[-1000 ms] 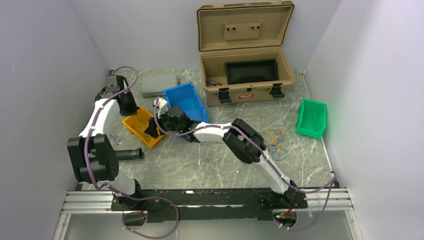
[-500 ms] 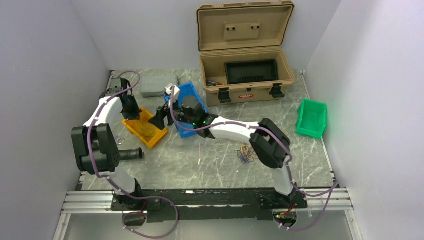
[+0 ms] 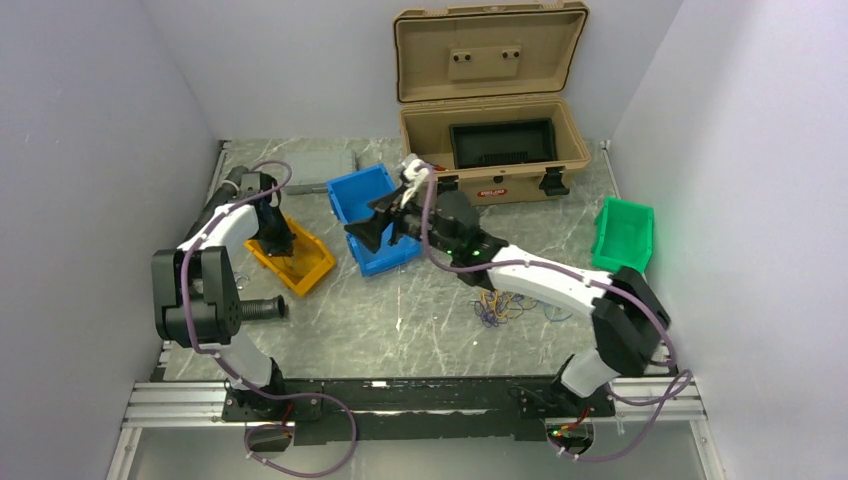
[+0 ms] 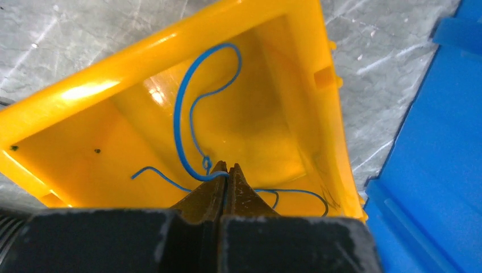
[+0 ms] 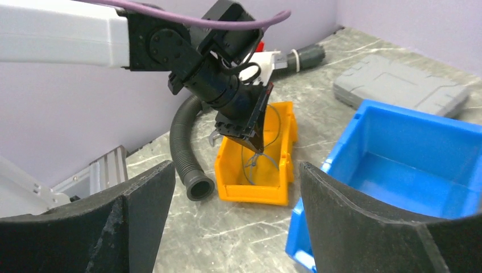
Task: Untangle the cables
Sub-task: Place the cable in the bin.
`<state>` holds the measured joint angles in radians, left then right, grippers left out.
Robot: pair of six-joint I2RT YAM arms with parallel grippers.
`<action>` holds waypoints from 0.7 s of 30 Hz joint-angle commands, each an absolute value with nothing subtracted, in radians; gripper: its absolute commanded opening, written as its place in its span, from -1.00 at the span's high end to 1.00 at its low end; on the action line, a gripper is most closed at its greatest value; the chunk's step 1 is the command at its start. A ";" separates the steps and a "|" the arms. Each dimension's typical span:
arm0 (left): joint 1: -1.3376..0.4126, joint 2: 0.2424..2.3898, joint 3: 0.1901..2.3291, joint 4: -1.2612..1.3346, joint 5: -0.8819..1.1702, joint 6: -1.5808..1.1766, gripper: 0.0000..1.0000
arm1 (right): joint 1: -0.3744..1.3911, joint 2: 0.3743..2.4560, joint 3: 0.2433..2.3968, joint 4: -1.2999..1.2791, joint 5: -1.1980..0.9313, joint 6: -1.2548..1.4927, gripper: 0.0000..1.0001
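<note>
A grey marbled table (image 3: 420, 330) stands between pale walls, with an open tan toolbox (image 3: 520, 185) at the back and a green bin (image 3: 630, 212) on the right. Only the overhead view shows the tangle of thin wires (image 3: 505, 303), blue, yellow and purple. It lies on the table beside the right arm's forearm, well apart from both grippers.

The left wrist view shows what the overhead view hides. The left gripper (image 4: 226, 170) has its fingers pressed together on a blue wire (image 4: 185, 108), which loops over the inside of the yellow bin (image 4: 113, 79).

In the right wrist view that strand hangs from the fingertips down into the bin, with a black ribbed hose (image 5: 185, 153) beside it. The right gripper (image 5: 234, 168) has its fingers spread wide and holds nothing. It sits by the edge of the blue bin (image 3: 355, 195), and a grey case (image 5: 398, 85) lies beyond.
</note>
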<state>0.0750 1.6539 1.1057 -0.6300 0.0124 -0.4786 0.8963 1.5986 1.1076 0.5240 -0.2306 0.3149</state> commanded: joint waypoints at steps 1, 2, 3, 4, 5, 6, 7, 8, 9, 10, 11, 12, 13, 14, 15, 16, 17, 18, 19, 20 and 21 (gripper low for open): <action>0.067 1.672 1.131 -0.596 -0.044 -0.510 0.94 | 0.870 1.417 1.020 0.539 -0.187 0.305 -0.65; 0.057 1.672 1.145 -0.611 -0.054 -0.497 0.83 | 0.863 1.370 0.991 0.526 -0.177 0.299 -0.66; 0.048 1.666 1.162 -0.626 -0.069 -0.492 0.72 | 0.854 1.340 0.974 0.512 -0.166 0.295 -0.67; 0.039 1.658 1.175 -0.640 -0.088 -0.486 0.65 | 0.847 1.312 0.963 0.497 -0.157 0.293 -0.67; 0.032 1.644 1.186 -0.653 -0.105 -0.483 0.61 | 0.838 1.288 0.945 0.481 -0.149 0.294 -0.68; 0.029 1.625 1.194 -0.661 -0.113 -0.483 0.59 | 0.829 1.265 0.934 0.464 -0.140 0.297 -0.68; 0.028 1.612 1.198 -0.671 -0.116 -0.485 0.51 | 0.820 1.247 0.924 0.448 -0.133 0.302 -0.67; 0.028 1.600 1.205 -0.682 -0.118 -0.484 0.41 | 0.810 1.232 0.914 0.434 -0.123 0.309 -0.68; 0.029 1.589 1.214 -0.691 -0.120 -0.479 0.30 | 0.802 1.216 0.904 0.420 -0.118 0.314 -0.68; 0.028 1.580 1.218 -0.701 -0.120 -0.473 0.11 | 0.793 1.201 0.893 0.413 -0.118 0.319 -0.68; 0.028 1.568 1.223 -0.709 -0.123 -0.468 -0.12 | 0.787 1.184 0.875 0.409 -0.121 0.320 -0.68; 0.028 1.559 1.229 -0.719 -0.127 -0.461 -0.15 | 0.781 1.166 0.857 0.406 -0.119 0.325 -0.68; 0.028 1.551 1.235 -0.733 -0.133 -0.456 -0.16 | 0.776 1.148 0.842 0.403 -0.116 0.328 -0.68; 0.028 1.543 1.241 -0.746 -0.135 -0.450 -0.20 | 0.771 1.133 0.829 0.400 -0.112 0.332 -0.68; 0.028 1.534 1.246 -0.757 -0.133 -0.445 -0.22 | 0.766 1.119 0.817 0.392 -0.109 0.335 -0.68; 0.028 1.522 1.250 -0.766 -0.133 -0.440 -0.23 | 0.758 1.109 0.808 0.385 -0.109 0.339 -0.68; 0.028 1.510 1.254 -0.778 -0.125 -0.436 -0.24 | 0.752 1.100 0.802 0.375 -0.109 0.342 -0.68; 0.028 1.495 1.257 -0.784 -0.119 -0.431 -0.27 | 0.746 1.094 0.797 0.362 -0.109 0.342 -0.68; 0.029 1.480 1.259 -0.790 -0.108 -0.427 -0.31 | 0.741 1.088 0.794 0.343 -0.106 0.341 -0.68; 0.029 1.467 1.264 -0.799 -0.098 -0.423 -0.33 | 0.734 1.081 0.791 0.326 -0.100 0.341 -0.68; 0.028 1.455 1.271 -0.808 -0.087 -0.421 -0.35 | 0.731 1.074 0.790 0.306 -0.090 0.341 -0.68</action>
